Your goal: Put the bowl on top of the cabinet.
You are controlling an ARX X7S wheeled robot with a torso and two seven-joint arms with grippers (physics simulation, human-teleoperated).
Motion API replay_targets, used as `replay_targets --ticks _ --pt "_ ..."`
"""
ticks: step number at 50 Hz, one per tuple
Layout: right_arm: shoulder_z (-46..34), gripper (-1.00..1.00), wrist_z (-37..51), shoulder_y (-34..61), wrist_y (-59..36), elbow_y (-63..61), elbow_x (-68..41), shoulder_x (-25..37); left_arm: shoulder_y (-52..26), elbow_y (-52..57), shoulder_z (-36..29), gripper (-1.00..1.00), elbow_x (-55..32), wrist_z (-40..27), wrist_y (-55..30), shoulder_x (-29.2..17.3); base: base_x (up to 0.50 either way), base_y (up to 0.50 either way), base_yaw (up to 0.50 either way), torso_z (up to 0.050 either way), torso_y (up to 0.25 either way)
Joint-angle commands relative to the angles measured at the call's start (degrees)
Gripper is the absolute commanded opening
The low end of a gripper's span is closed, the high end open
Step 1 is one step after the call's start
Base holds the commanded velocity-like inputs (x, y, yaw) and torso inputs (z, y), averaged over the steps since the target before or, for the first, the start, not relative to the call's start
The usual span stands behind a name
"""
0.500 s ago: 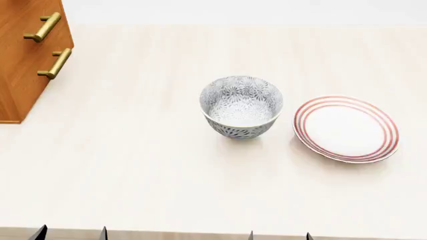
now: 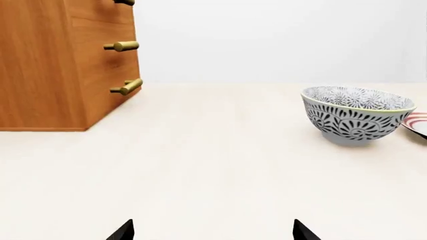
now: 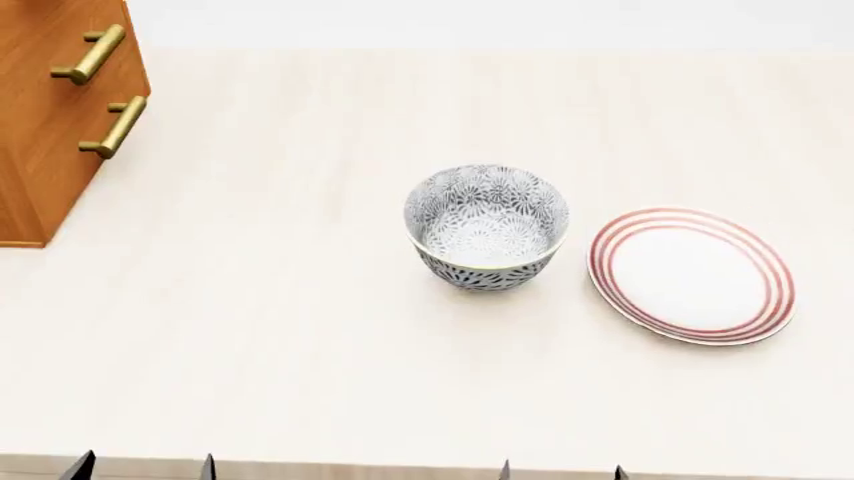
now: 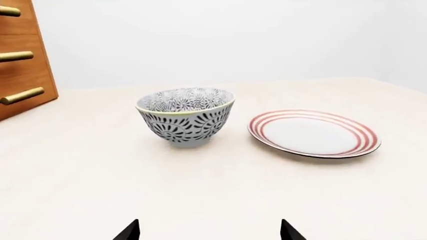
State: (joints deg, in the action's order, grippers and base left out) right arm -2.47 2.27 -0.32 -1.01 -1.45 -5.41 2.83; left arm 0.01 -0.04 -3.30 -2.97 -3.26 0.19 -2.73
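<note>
The bowl (image 3: 487, 228), deep and white with a dense grey-black floral pattern, stands upright in the middle of the pale table. It also shows in the left wrist view (image 2: 357, 116) and the right wrist view (image 4: 187, 117). The orange-brown cabinet (image 3: 40, 150) with brass bar handles stands at the far left; its top is out of view. My left gripper (image 3: 144, 468) and right gripper (image 3: 561, 470) sit at the table's near edge, well short of the bowl. Both are open, left gripper (image 2: 213, 230) and right gripper (image 4: 209, 230), with only bare table between their dark fingertips.
A flat white plate with red rings (image 3: 691, 275) lies just right of the bowl, close to it but apart. The table (image 3: 267, 330) stretches between the cabinet and the bowl. Its front edge runs along the bottom of the head view.
In the head view the bowl and the plate sit slightly lower in the picture than before. The cabinet and both pairs of fingertips are almost where they were.
</note>
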Motion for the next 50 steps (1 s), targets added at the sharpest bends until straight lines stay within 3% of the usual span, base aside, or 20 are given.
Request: replay_targets --ticks 1,33,50 --pt "-0.7 1.00 1.8 0.1 0.3 -0.2 -1.7 0.8 0.0 0.0 -1.2 1.00 -1.1 -1.4 0.2 -1.2 0.00 0.43 0.00 0.000 0.000" --pt "-3.6 1.00 4.7 0.7 1.0 0.4 -3.1 2.8 -0.3 -0.4 -3.6 1.00 -3.1 -3.8 0.5 -3.2 0.00 0.43 0.00 0.000 0.000" --pt "-4.1 1.00 5.9 1.0 -2.4 -0.9 -6.1 3.4 -0.5 -0.5 -4.3 1.00 -4.5 -4.5 0.5 -4.1 0.00 0.01 0.00 0.000 0.000"
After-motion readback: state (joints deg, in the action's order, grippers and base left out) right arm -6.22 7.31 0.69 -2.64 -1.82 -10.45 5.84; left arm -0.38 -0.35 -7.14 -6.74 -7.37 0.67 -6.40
